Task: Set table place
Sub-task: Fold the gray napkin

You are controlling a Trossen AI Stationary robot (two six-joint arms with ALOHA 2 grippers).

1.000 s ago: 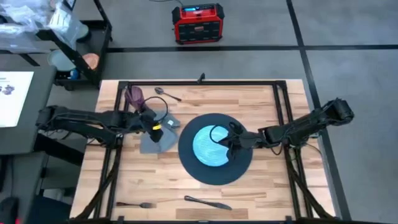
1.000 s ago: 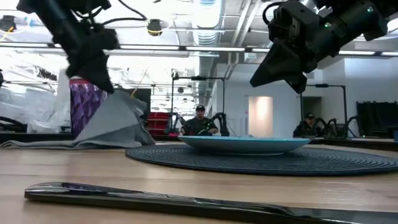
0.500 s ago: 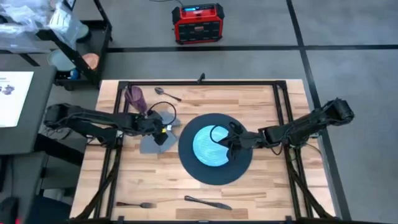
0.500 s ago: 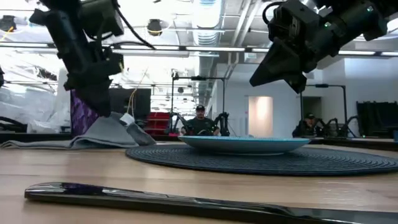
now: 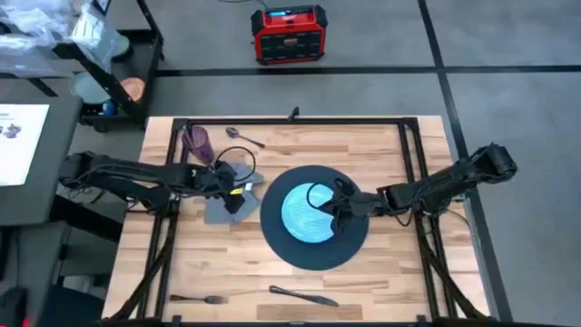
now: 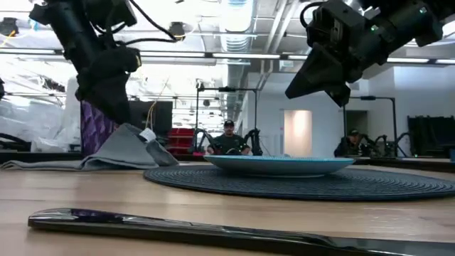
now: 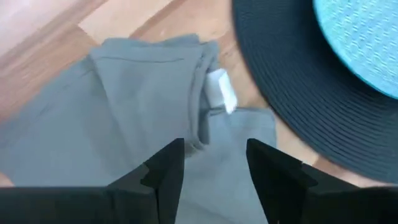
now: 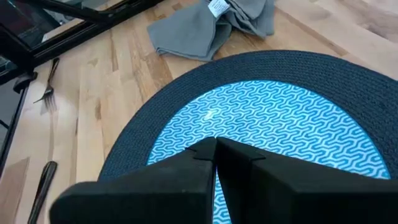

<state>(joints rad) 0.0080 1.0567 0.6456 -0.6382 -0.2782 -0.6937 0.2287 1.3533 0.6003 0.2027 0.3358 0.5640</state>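
The round dark place mat (image 5: 315, 217) was laid near the middle of the wooden worktop (image 5: 381, 150), with the light blue plate (image 5: 309, 213) resting on it. The right pincer (image 5: 332, 209) was held just above the plate with its fingers pressed together, gripping nothing. The left pincer (image 7: 211, 163) was seen over the crumpled grey napkin (image 5: 229, 195), which lay just beside the mat, its fingers spread apart. A knife (image 5: 302, 295) and a fork (image 5: 195, 298) were placed along the near edge, and a spoon (image 5: 243, 136) and a purple cup (image 5: 197, 143) at the far side.
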